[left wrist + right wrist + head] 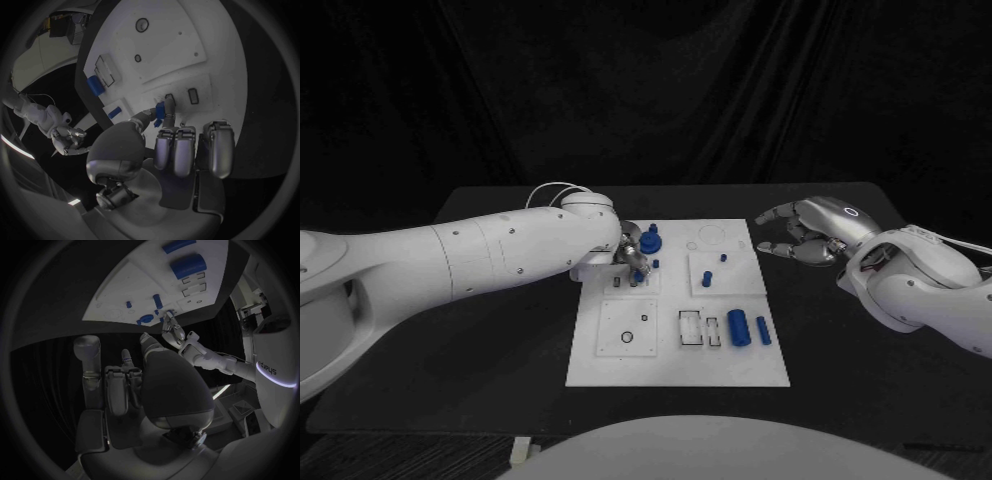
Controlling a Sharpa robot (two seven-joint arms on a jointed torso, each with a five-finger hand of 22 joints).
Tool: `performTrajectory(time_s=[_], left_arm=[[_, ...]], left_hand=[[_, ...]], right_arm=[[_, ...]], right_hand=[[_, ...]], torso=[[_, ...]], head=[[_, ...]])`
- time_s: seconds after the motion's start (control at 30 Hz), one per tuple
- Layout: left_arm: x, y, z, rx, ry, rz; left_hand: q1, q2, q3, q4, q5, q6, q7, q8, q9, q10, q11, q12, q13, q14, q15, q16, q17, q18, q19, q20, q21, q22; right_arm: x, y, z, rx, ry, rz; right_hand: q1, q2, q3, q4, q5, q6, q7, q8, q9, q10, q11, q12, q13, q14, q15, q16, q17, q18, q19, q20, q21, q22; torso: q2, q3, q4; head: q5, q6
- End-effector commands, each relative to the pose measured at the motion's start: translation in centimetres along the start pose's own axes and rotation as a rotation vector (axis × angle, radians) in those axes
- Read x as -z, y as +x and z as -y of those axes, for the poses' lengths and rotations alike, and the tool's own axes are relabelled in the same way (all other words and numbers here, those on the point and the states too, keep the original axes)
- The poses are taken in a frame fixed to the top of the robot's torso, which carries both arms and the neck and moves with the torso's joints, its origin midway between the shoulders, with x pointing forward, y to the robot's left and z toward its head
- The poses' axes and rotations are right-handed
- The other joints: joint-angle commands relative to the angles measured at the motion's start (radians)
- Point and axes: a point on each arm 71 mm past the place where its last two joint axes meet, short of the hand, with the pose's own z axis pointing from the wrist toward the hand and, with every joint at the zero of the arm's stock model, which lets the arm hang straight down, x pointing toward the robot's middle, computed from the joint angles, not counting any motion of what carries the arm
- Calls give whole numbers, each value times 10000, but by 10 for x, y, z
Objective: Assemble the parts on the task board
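Note:
The white task board [678, 365] lies in the middle of the black table. My left hand [626, 256] hovers over the board's far left part and pinches a small blue part [638, 277] between thumb and a finger. In the left wrist view that small blue part [160, 110] hangs just beside two narrow dark slots [193, 95] in the board [169, 50]. My right hand [805, 232] floats off the board's far right corner, fingers loosely curved and apart, holding nothing. The right wrist view shows the right hand [125, 385] facing the board [119, 295] and the left hand [175, 332].
On the board are a round blue piece [652, 241], a small blue peg [724, 259], a short blue piece [707, 279], a thick blue cylinder [738, 327], a slim blue cylinder [763, 330] and a black ring [627, 337]. Bare black table [877, 370] surrounds it.

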Motion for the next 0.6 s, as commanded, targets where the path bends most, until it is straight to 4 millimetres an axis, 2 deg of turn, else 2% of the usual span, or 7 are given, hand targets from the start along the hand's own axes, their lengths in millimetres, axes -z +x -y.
performTrajectory(time_s=[0.03, 0.3, 0.53, 0.6], left_arm=[[1, 0, -2, 219, -41, 226], [4, -2, -12, 520, -330, 594], [4, 2, -16, 1385, -465, 172], [5, 3, -16, 1503, -472, 60]], left_hand=[[-116, -32, 556, -469, -12, 31, -50, -20, 19, 1023, -32, 35, 2634, 1057, -72, 26, 2629, -8, 81, 4, -11, 1211], [-391, -93, 798, -431, 78, 63, -61, -48, 120, 1023, -58, 35, 2634, 1057, -107, 26, 2629, -47, 236, -27, 79, 1350], [-504, -98, 923, -395, 57, 80, -76, -70, 177, 1023, -77, 35, 2634, 1057, -129, 26, 2629, -77, 346, -49, 149, 1449], [-505, -98, 935, -399, 59, 76, -77, -75, 180, 1023, -78, 35, 2634, 1057, -130, 26, 2629, -71, 332, -50, 136, 1433]], right_arm=[[1, 1, 0, -171, 45, -68], [1, 3, 1, -189, 29, -105], [3, 6, 2, -200, 59, -212], [3, 6, 2, -202, 60, -224]], right_hand=[[78, 25, 13, -46, 31, 71, 1, -29, -9, 1053, 81, 26, 2624, 1049, 94, 57, 2635, 105, 11, 27, -43, 910], [161, 51, 44, -119, 184, 88, 12, -43, -37, 1053, 89, 26, 2624, 1049, 102, 57, 2635, 110, 4, 33, -92, 905], [214, 84, 74, -168, 313, 101, 21, -56, -60, 1053, 95, 26, 2624, 1049, 109, 57, 2635, 112, 4, 37, -113, 905], [234, 94, 85, -187, 360, 106, 24, -61, -69, 1053, 98, 26, 2624, 1049, 109, 57, 2635, 113, 2, 39, -130, 903]], torso=[[3, -3, 2], [5, 4, 15], [6, 9, 44], [5, 9, 32]], head=[[2, -1], [72, -1], [196, -1], [245, -1]])
